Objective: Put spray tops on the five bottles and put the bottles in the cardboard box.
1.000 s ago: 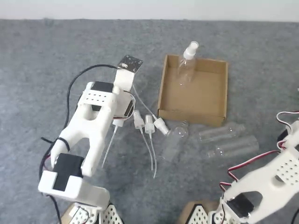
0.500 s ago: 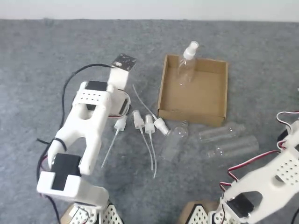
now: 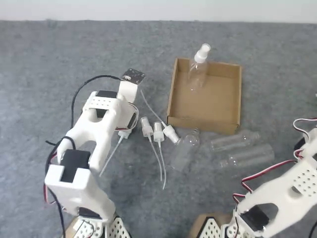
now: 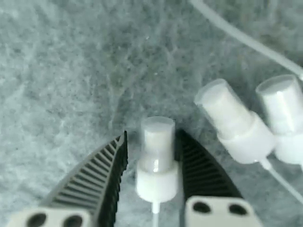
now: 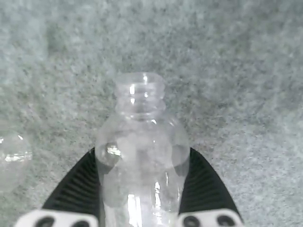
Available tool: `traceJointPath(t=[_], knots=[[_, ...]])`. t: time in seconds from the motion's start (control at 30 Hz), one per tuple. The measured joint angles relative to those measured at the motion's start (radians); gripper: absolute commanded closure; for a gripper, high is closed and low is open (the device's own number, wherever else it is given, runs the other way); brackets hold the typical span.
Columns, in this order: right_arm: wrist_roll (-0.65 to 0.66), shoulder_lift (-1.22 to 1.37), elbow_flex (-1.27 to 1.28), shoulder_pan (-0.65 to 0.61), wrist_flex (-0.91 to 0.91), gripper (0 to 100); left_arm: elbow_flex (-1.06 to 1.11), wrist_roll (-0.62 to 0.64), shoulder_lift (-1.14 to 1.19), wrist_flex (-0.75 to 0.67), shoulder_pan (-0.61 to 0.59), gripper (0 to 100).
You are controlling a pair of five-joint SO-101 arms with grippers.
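Observation:
My left gripper (image 4: 152, 136) stands open and low over the carpet, its jaws close on either side of a white spray top (image 4: 156, 156), with a small gap on one side. In the high view that left gripper (image 3: 126, 130) is left of three more spray tops (image 3: 158, 131). My right gripper (image 5: 142, 152) is shut on a clear bottle (image 5: 139, 142) with a bare neck, still on the carpet. One bottle with a spray top (image 3: 198, 69) lies in the cardboard box (image 3: 171, 96). Three bare bottles (image 3: 240, 151) lie in front of the box.
Long thin tubes (image 3: 159, 163) trail from the spray tops, three toward the front and one toward the back. Part of another clear bottle (image 5: 9, 161) shows beside the held one. The right arm's white body (image 3: 287, 198) sits at the lower right. Grey carpet (image 3: 49, 74) covers the table.
The left arm swung a little left, uncovering the spray top, then came down over it. That top's tube has shifted slightly left. The right arm has not moved.

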Motion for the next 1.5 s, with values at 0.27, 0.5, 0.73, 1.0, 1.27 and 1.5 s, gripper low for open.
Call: traceJointPath(t=[0.27,0.5,0.73,1.0,1.27,1.5], knots=[[0.000,0.000,0.000,0.000,0.000,98.9,0.000,0.003,-0.097,0.028,-0.012,99],[0.000,0.000,0.000,0.000,0.000,98.9,0.018,0.117,-0.385,0.098,-0.011,99],[0.000,0.000,0.000,0.000,0.000,96.8,0.256,0.172,-0.677,0.049,-0.008,99],[-0.023,0.000,0.000,-0.017,-0.051,75.7,0.333,0.178,-0.850,0.066,-0.009,99],[-0.052,0.000,-0.026,-0.100,-0.051,74.5,0.496,0.209,-0.862,-0.021,-0.017,99],[-0.087,-0.031,-0.035,-0.115,-0.051,74.5,0.497,0.212,-0.862,-0.031,-0.017,99]])
